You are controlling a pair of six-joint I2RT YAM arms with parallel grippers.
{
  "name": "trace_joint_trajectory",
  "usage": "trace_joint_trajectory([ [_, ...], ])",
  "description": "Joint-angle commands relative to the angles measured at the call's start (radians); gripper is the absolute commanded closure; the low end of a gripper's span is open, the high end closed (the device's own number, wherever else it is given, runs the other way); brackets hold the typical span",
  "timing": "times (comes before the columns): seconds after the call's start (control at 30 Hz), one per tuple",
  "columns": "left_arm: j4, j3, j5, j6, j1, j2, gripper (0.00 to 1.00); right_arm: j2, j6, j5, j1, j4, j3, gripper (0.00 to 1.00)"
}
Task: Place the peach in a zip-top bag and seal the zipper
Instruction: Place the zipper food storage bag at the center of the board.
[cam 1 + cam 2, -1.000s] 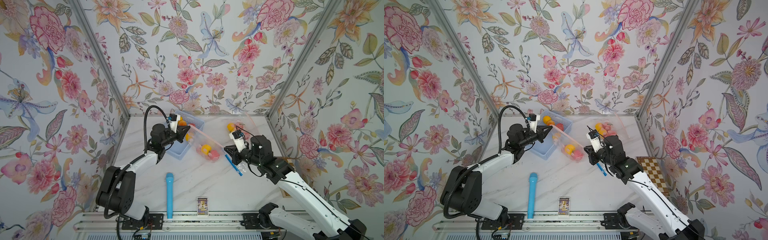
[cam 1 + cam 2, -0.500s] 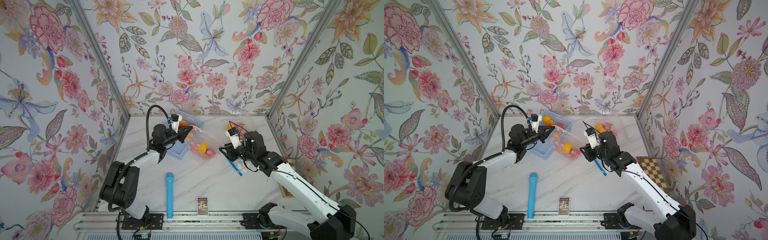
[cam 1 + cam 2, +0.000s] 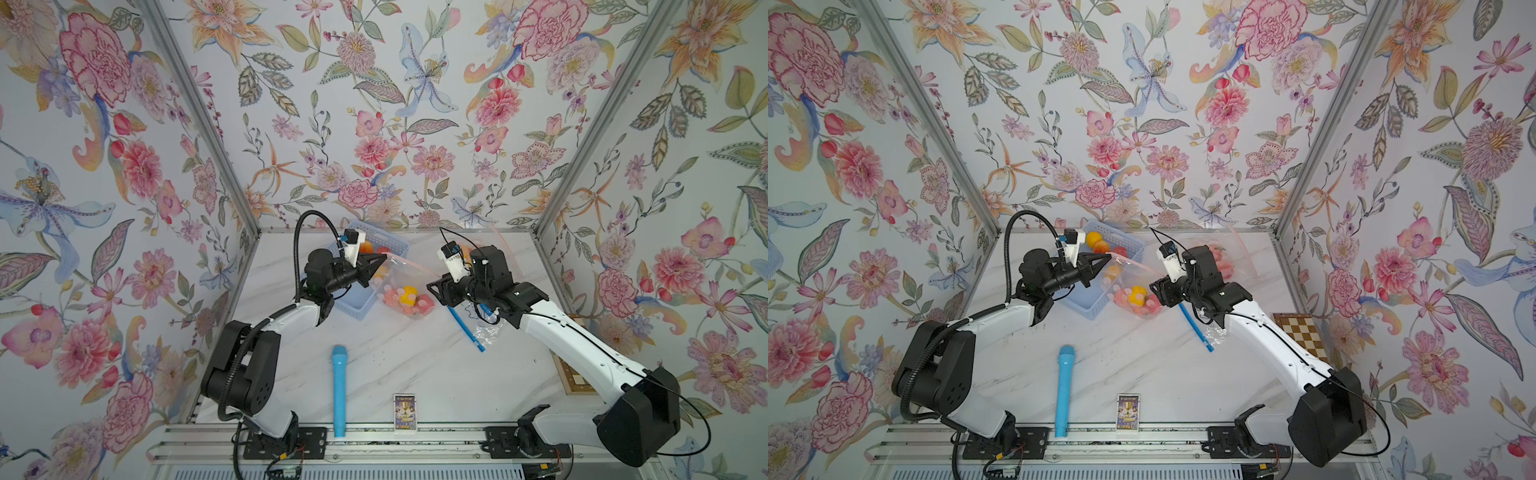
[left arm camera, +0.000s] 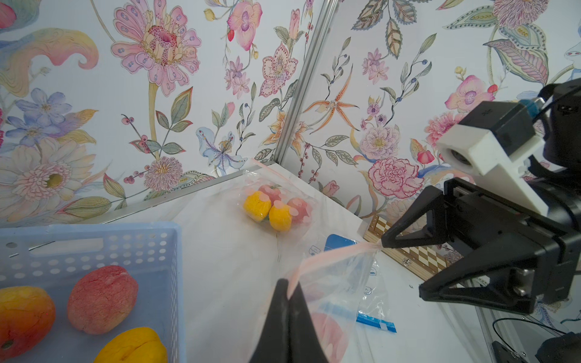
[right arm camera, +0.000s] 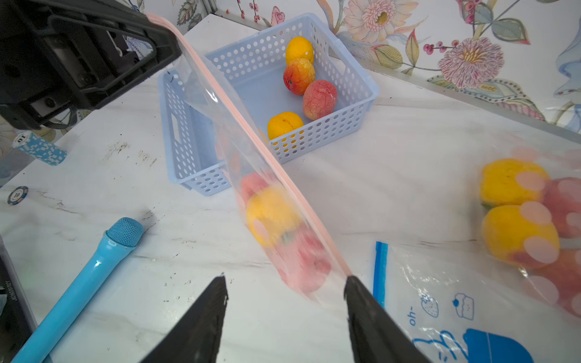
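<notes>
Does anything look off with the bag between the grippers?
Yes. The zip-top bag hangs slanted, pinched at one zipper corner by the left gripper; the right gripper stands open at the other corner, so the fruit inside sags low.

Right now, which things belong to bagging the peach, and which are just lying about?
In the job: pink-zip bag, left hand pinching it, open right hand, basket of fruit.
Lying about: blue microphone, small box, blue-zip bag, second filled bag, chessboard, poker chips.
</notes>
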Motion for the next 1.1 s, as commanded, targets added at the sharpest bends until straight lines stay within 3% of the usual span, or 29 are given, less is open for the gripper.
trace_joint_trajectory([
  [0.0, -0.015, 0.009, 0.034, 0.026, -0.009, -0.025, 1.00, 0.018, -0.051, 0.019, 0.000, -0.007, 0.065, 0.37],
  [0.2, -0.034, 0.012, 0.036, 0.037, -0.010, -0.028, 1.00, 0.071, -0.062, 0.040, -0.011, -0.007, 0.106, 0.32],
  [0.4, -0.041, 0.026, 0.040, 0.030, -0.009, -0.030, 1.00, 0.180, -0.037, 0.054, -0.014, -0.030, 0.133, 0.33],
  [0.47, -0.042, 0.030, 0.040, 0.026, -0.009, -0.032, 1.00, 0.205, -0.031, 0.045, -0.015, -0.046, 0.144, 0.38],
  [0.53, -0.043, 0.034, 0.036, 0.016, -0.010, -0.032, 0.99, 0.216, -0.024, 0.030, -0.014, -0.056, 0.153, 0.58],
  [0.57, -0.045, 0.034, 0.031, 0.011, -0.009, -0.032, 0.95, 0.216, -0.018, 0.029, -0.014, -0.060, 0.157, 0.73],
  [0.63, -0.053, 0.032, 0.015, -0.003, -0.010, -0.073, 0.75, 0.204, 0.004, 0.035, -0.015, -0.068, 0.167, 1.00],
  [0.7, -0.072, 0.034, 0.001, -0.009, -0.010, -0.094, 0.61, 0.187, 0.029, 0.057, -0.015, -0.073, 0.180, 1.00],
  [0.77, -0.090, 0.030, -0.026, -0.014, -0.009, -0.124, 0.35, 0.164, 0.060, 0.104, -0.017, -0.084, 0.198, 1.00],
  [0.9, -0.133, 0.004, -0.111, -0.007, -0.009, -0.206, 0.02, 0.138, 0.131, 0.220, -0.023, -0.133, 0.262, 1.00],
  [1.07, -0.198, -0.024, -0.215, 0.012, -0.009, -0.299, 0.01, 0.161, 0.217, 0.303, -0.045, -0.175, 0.350, 1.00],
])
